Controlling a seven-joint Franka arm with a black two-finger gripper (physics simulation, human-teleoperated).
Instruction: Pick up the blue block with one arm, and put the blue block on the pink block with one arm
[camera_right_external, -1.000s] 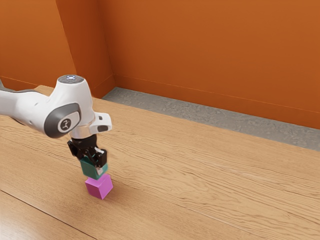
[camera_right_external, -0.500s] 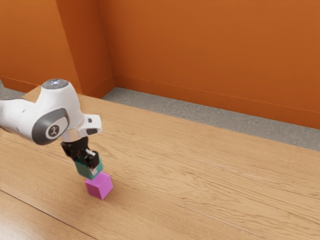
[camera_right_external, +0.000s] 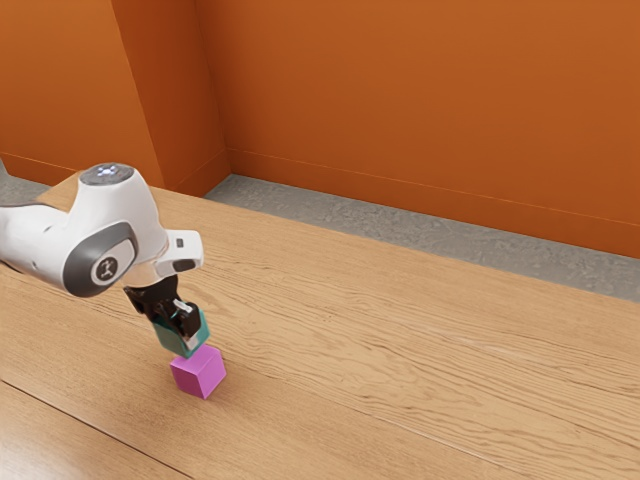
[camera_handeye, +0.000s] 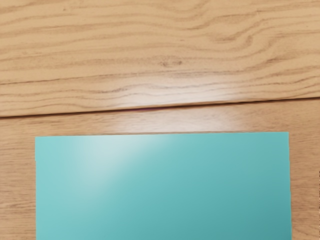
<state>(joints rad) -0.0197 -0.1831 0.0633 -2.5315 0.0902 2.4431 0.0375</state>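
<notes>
A teal-blue block (camera_right_external: 184, 335) is tilted and rests on the upper left corner of the pink block (camera_right_external: 199, 372), which sits on the wooden table (camera_right_external: 400, 340). My gripper (camera_right_external: 176, 322) is shut on the teal-blue block, with its black fingers on two sides of it. In the wrist view the teal-blue block (camera_handeye: 162, 185) lies just under my hand, over the wood grain. The white arm comes in from the exterior view's left.
Orange walls (camera_right_external: 420, 100) stand behind the table, and a grey floor strip (camera_right_external: 450, 235) runs along its far edge. Bare wood stretches toward the exterior view's right.
My arm has swung toward the exterior view's left over the last second. The held block has shifted left and tilted, so it is no longer centred over the pink block.
</notes>
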